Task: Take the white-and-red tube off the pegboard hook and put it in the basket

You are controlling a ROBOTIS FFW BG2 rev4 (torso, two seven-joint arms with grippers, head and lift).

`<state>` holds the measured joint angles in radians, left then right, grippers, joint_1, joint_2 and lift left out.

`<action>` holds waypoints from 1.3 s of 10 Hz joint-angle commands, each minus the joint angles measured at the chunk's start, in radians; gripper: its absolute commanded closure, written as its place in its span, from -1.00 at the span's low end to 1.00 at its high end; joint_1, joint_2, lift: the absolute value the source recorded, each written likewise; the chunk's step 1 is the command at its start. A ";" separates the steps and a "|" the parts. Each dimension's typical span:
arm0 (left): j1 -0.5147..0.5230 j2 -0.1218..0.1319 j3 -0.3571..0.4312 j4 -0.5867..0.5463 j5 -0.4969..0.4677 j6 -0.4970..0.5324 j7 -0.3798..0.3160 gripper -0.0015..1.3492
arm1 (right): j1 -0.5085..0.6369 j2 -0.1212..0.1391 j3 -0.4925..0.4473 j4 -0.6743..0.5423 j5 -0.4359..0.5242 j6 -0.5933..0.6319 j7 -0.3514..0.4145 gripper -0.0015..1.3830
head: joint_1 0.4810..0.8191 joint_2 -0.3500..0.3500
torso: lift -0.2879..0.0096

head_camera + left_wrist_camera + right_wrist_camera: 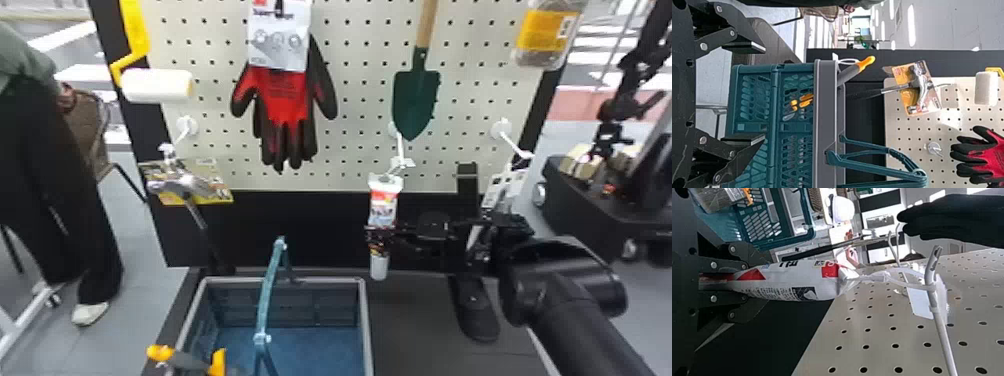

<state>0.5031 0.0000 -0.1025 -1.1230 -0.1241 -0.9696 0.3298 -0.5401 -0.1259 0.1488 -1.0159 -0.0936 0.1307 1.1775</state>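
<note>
1. Basket [368, 320], count one: located in the head view's lower middle, below the board's left half. One teal handle [270, 290] is raised over it; an orange-and-grey tool [187, 360] is seen at its near left part.
2. Left gripper [764, 93], count one: seen beside the basket in the left wrist view; fingers apart, with nothing gripped.
3. Right gripper [379, 235], count one: fingers closed about the lower part of the tube [383, 207], just above its white cap [379, 267].
4. Tube, count one: held upright, its upper part standing above the fingers and its cap below them. Its top is joined by a white loop [909, 271] to the middle hook [400, 145]. Position noted as to the right of the basket and outside it.
5. White hooks on the lower part of the pegboard [350, 150]: three counted in the head view. One hammer [187, 185] with a yellow card is hung at the left one; white packaging [504, 187] at the right one.
6. Higher on the pegboard: one paint roller [156, 85], one pair of red-and-black gloves [285, 100], one green trowel [416, 100], one yellow-labelled container [545, 35].
</note>
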 commanded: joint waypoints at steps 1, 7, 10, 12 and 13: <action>0.000 -0.003 0.000 0.000 0.001 0.000 0.000 -0.29 | 0.002 0.000 0.000 -0.006 0.000 0.001 -0.002 0.67 | -0.60 0.00 | 0.26; 0.000 -0.003 0.000 0.000 0.006 0.000 0.000 -0.29 | 0.030 0.000 0.000 -0.063 -0.003 0.021 -0.015 0.67 | -0.60 0.00 | 0.26; 0.002 -0.003 0.001 0.000 0.009 0.002 0.000 -0.29 | 0.103 -0.004 -0.002 -0.230 -0.009 0.064 -0.053 0.67 | -0.60 0.00 | 0.26; 0.002 -0.003 0.001 0.000 0.009 0.002 0.000 -0.29 | 0.124 -0.009 -0.002 -0.306 -0.009 0.086 -0.067 0.67 | -0.60 0.00 | 0.26; 0.002 -0.003 0.001 0.000 0.009 0.000 0.000 -0.29 | 0.130 -0.011 -0.002 -0.335 -0.009 0.092 -0.068 0.67 | -0.60 0.00 | 0.26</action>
<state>0.5052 0.0000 -0.1018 -1.1230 -0.1150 -0.9683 0.3299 -0.4126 -0.1353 0.1472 -1.3351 -0.1027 0.2182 1.1080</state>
